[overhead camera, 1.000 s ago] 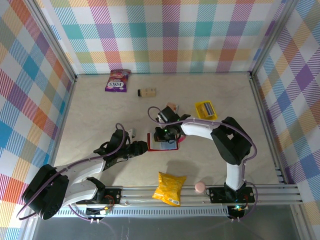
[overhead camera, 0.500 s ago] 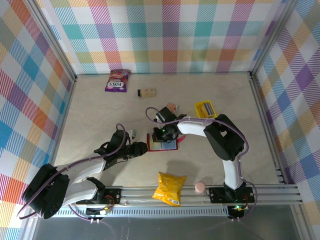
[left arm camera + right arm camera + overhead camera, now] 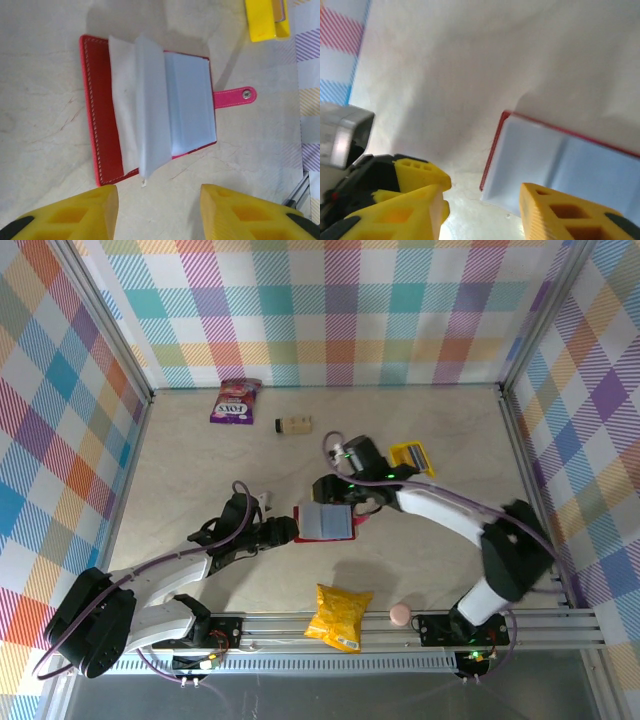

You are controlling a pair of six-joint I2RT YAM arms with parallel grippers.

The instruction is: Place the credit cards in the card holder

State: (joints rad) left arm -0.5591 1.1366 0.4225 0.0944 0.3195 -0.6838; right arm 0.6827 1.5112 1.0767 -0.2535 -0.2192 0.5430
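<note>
From above, we see the red card holder lying open mid-frame on a marbled table. The left gripper stretches low at its left edge; the right gripper angles down just above.

Left wrist: stitched red cover, glossy clear sleeves; jaws parted, empty.

Right wrist: jaws parted, empty, over the holder's corner.

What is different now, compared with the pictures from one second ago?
The right gripper opened and drew back from the card holder toward the far side, its arm swinging out to the right. The holder now lies open and uncovered. The left gripper stayed by the holder's left edge; the yellow tray and the yellow snack bag did not move.
</note>
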